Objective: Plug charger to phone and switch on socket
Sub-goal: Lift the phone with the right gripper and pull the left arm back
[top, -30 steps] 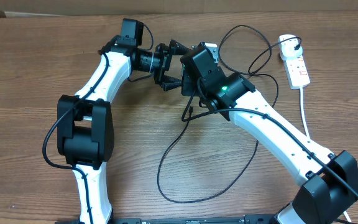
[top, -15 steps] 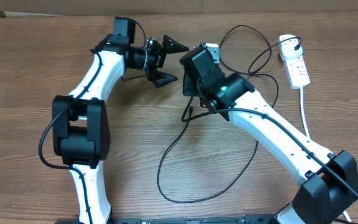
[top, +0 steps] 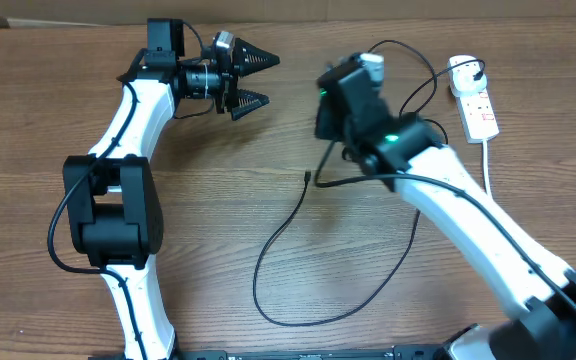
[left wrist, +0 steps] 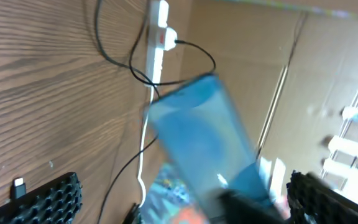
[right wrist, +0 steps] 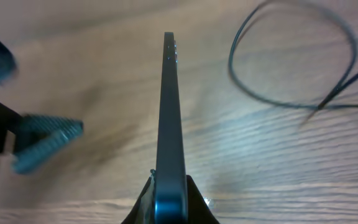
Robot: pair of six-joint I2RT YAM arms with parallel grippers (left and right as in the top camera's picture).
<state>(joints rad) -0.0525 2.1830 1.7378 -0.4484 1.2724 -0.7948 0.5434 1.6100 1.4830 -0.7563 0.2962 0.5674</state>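
Note:
My right gripper [right wrist: 169,188] is shut on the phone [right wrist: 169,112], which shows edge-on above the table. In the left wrist view the phone [left wrist: 197,137] is a blurred light blue slab held up in front of my left gripper [left wrist: 182,205]. The left gripper [top: 271,79] is open and empty, apart from the phone, to its left. The charger [top: 268,250] lies in a loop on the table, its connector tip [top: 308,178] free below the right wrist. Its plug sits in the socket [top: 475,100] at the far right. The overhead view hides the phone under the right wrist.
The socket's thick white cord [top: 490,175] runs down the right side of the table. Black cable loops [top: 408,70] lie between the right wrist and the socket. A cardboard wall [left wrist: 303,74] stands behind the table.
My left gripper has drawn back to the upper left, away from the right gripper. The right gripper has moved right with the phone, away from the connector tip on the table.

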